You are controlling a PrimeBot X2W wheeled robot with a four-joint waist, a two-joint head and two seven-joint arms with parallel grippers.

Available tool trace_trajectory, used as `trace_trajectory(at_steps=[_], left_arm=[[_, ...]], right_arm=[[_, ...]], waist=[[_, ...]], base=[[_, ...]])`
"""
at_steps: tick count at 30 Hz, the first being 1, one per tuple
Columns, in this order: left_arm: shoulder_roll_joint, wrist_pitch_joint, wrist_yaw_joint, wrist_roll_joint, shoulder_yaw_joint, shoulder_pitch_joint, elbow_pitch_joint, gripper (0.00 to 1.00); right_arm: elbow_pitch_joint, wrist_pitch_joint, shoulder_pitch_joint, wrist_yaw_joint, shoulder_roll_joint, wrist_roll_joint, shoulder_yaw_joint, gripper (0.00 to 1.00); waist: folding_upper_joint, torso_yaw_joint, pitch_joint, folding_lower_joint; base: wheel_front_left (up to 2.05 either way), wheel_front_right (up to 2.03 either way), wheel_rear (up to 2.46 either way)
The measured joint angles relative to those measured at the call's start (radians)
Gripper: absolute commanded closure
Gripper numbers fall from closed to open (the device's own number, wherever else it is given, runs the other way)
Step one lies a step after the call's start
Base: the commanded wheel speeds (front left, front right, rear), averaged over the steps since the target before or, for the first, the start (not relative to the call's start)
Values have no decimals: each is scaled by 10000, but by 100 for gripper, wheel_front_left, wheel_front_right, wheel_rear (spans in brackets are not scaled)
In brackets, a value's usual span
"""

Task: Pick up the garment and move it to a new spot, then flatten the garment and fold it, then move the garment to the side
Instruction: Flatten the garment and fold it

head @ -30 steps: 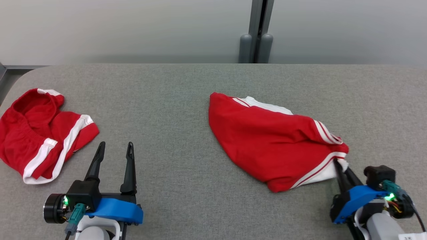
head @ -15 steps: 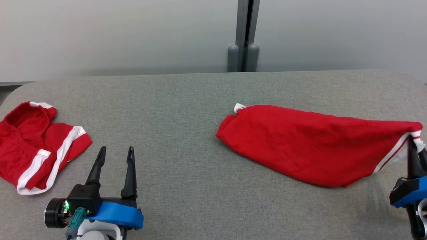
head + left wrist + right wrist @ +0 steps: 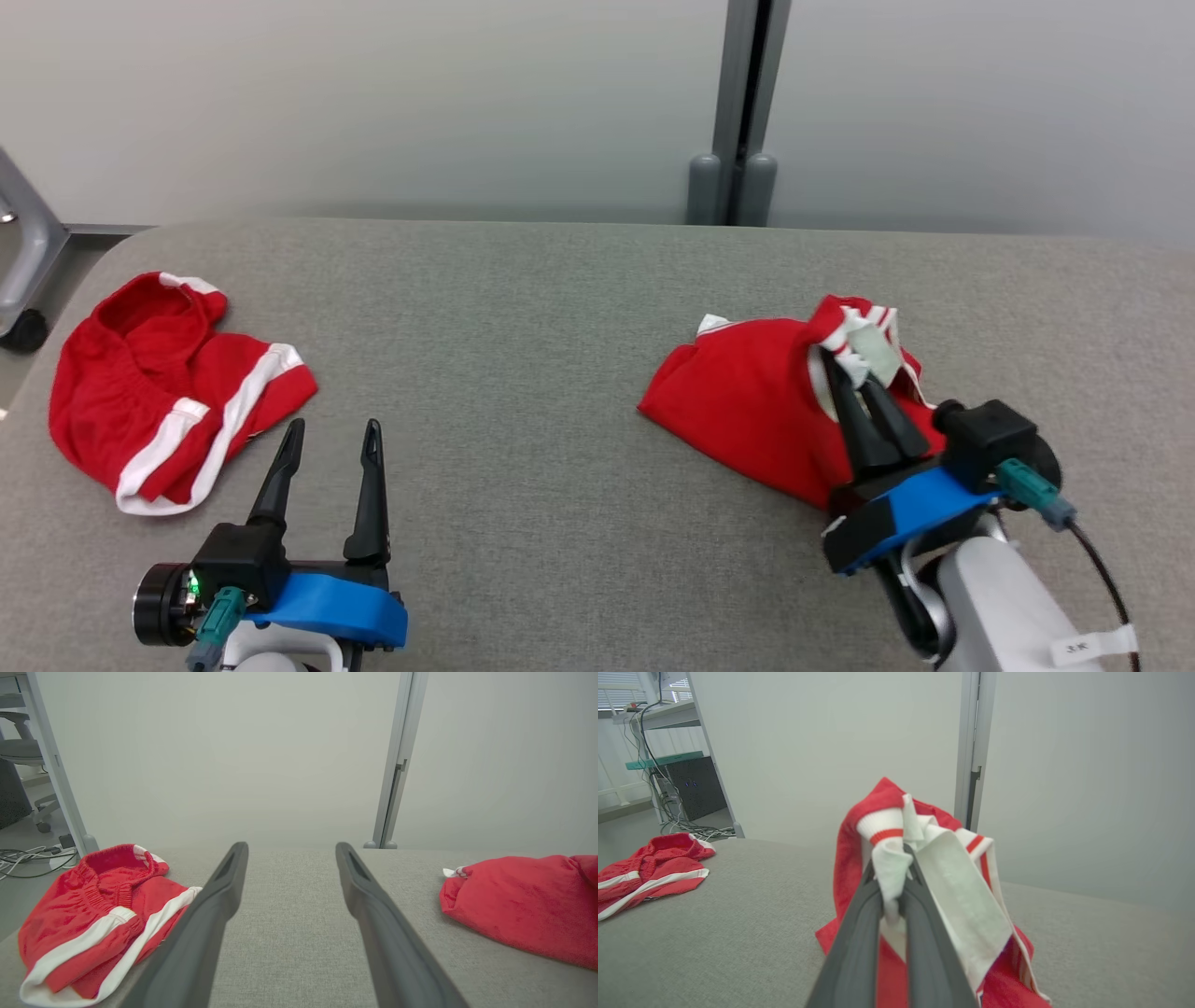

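Observation:
A red garment (image 3: 738, 411) with white striped trim lies bunched on the right half of the grey table (image 3: 523, 327). My right gripper (image 3: 845, 364) is shut on its white-trimmed edge and holds that edge raised above the rest of the cloth. The right wrist view has the pinched trim (image 3: 896, 858) draped over the shut fingertips, with a white label hanging beside them. My left gripper (image 3: 333, 434) stands open and empty over bare table at the lower left. In the left wrist view the garment (image 3: 523, 905) lies far to the right of the open fingers.
A second red garment (image 3: 168, 392) with white stripes lies crumpled near the table's left edge, just left of my left gripper. A grey partition post (image 3: 742, 112) stands behind the table. A wheeled metal leg (image 3: 23, 271) is off the far left corner.
The head camera has shifted. My right gripper drew the garment's edge out to the right, then carried it back up over the cloth, so the garment is now bunched. The left gripper stayed open.

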State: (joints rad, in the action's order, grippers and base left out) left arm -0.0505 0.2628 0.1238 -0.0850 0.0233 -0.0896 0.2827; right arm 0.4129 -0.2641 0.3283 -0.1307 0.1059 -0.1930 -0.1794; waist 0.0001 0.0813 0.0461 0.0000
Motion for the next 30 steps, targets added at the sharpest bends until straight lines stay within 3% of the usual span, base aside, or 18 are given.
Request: trace_trajectory(at_steps=[8, 14, 22, 23, 25, 30], left_arm=[[-8, 0, -10, -130, 111, -105, 69, 0], [-10, 0, -12, -245, 198, -111, 142, 0], [-2, 0, -44, -385, 320, -131, 205, 0], [-4, 0, -58, -393, 318, -137, 207, 0], [-6, 0, -92, -428, 337, -144, 228, 0], [-2, 0, -128, -439, 261, -165, 221, 0]], right_arm=[[867, 0, 581, 0, -535, -717, -2290, 100], [1501, 0, 897, 0, -566, -1841, -4725, 100], [2313, 2, 1227, 0, -568, -3127, -7626, 100], [2472, 2, 1242, 0, -569, -3264, -7927, 76], [2491, 2, 1338, 0, -560, -3538, -8226, 0], [2445, 0, 1450, 0, -571, -3557, -8109, 0]], waist=[[-2, 989, -131, -1], [-2, 1615, -20, 0], [-2, 1955, 285, 0], [-2, 1934, 322, 0], [-1, 1860, 360, 1], [-2, 1476, 404, 0]], base=[[0, 0, 0], [0, 0, 0], [0, 0, 0], [0, 0, 0], [0, 0, 0], [0, 0, 0]])
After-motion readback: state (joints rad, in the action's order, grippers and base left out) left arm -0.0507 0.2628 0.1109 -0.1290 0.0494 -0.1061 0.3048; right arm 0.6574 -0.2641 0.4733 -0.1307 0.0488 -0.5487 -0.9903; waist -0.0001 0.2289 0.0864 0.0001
